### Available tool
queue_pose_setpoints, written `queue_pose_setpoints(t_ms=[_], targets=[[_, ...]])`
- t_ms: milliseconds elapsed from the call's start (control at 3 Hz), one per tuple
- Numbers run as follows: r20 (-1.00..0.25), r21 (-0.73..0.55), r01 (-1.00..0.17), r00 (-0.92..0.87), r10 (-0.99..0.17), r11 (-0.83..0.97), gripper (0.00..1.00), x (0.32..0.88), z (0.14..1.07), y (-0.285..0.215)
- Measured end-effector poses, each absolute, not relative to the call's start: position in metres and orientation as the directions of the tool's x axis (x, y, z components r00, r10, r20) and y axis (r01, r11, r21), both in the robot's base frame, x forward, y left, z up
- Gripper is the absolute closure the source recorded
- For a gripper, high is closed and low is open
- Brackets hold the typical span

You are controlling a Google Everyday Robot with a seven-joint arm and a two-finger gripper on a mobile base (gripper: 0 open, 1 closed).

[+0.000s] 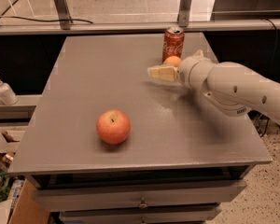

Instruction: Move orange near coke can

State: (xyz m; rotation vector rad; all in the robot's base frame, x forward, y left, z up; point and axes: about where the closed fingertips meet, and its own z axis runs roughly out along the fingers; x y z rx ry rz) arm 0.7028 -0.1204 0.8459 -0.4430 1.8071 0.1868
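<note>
we see the orange [172, 60] down on the desk [84, 78], just in front of the coke can [173, 42], so close we cannot tell if they touch. the pincer [174, 64] is low around the orange, spread wide and not pinching it. the big apple [113, 126] sits well apart, near the front edge. we think this is the letting-go step and the job is almost done. next the pincer needs to lift away slowly, without bumping the orange or tipping the can.
</note>
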Motion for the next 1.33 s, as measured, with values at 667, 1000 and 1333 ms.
queue_pose_setpoints(t_ms=[667, 1000, 1333], targets=[[-0.960, -0.103, -0.425, -0.196, -0.202, 0.899, 0.00, 0.695, 0.858, -0.124], [-0.965, -0.099, -0.478, -0.169, -0.202, 0.873, 0.00, 0.683, 0.866, -0.130], [-0.967, -0.092, -0.515, -0.158, -0.200, 0.852, 0.00, 0.665, 0.868, -0.141]])
